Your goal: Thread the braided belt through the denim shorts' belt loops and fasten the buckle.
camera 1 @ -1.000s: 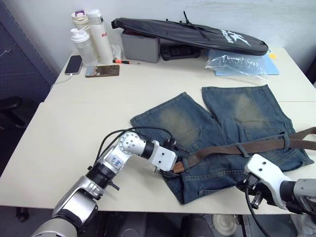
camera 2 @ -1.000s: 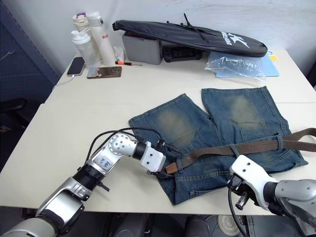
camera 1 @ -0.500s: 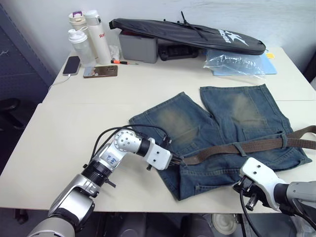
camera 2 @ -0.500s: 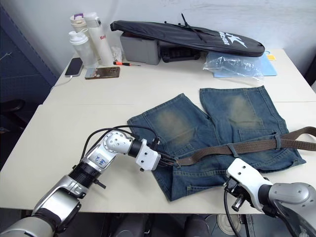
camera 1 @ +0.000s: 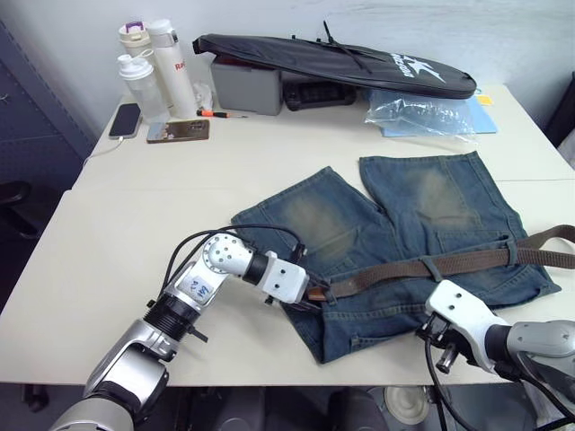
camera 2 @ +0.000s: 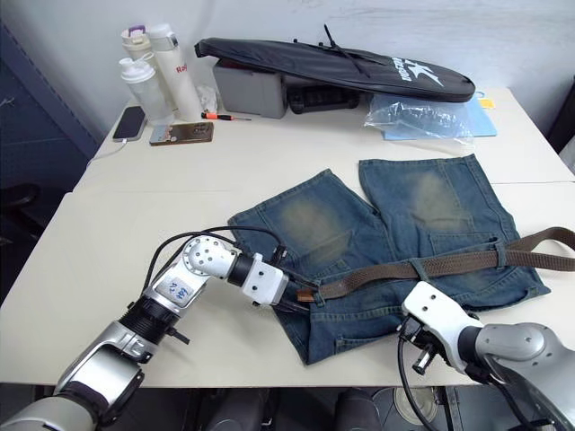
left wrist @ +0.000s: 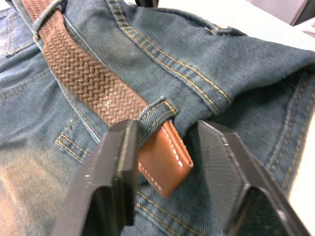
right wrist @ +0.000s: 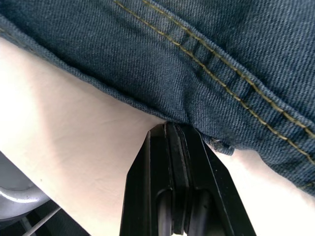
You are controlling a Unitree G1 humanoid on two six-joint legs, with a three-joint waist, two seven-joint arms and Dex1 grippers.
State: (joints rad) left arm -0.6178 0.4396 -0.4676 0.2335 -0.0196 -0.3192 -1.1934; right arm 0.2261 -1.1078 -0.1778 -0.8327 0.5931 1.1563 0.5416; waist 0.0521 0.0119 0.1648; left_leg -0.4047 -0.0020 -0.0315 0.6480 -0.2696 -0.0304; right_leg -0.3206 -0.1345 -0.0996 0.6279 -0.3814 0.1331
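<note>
Presently, the denim shorts (camera 1: 404, 247) are lying flat on the pale surface (camera 1: 117, 260), waistband toward the robot and legs pointing away. The braided belt (camera 1: 449, 263) is running across the waistband, passing under several belt loops (camera 1: 432, 267), with its far portion trailing off past the shorts' right edge.

Left claw (left wrist: 165, 162): the jaws are standing apart, one black finger on either side of the belt's smooth tan leather tip (left wrist: 165, 160). That tip is protruding just past a belt loop (left wrist: 155, 110), with the woven strap feeding in behind it. Whether the fingers are touching the leather cannot be told. In the head view the left claw (camera 1: 310, 294) is sitting at the left end of the waistband.

Right claw (right wrist: 170, 132): the fingers are pressed together at the lower edge of the shorts, right where the hem meets the surface; whether a pinch of denim is caught between them is unclear. In the head view it (camera 1: 440, 346) is sitting at the near edge of the shorts.

Along the far side of the surface, bottles (camera 1: 148, 63), a phone (camera 1: 123, 119), a grey box (camera 1: 244, 85), a long black bag (camera 1: 341, 61) and a clear plastic bag (camera 1: 422, 112) are resting.
</note>
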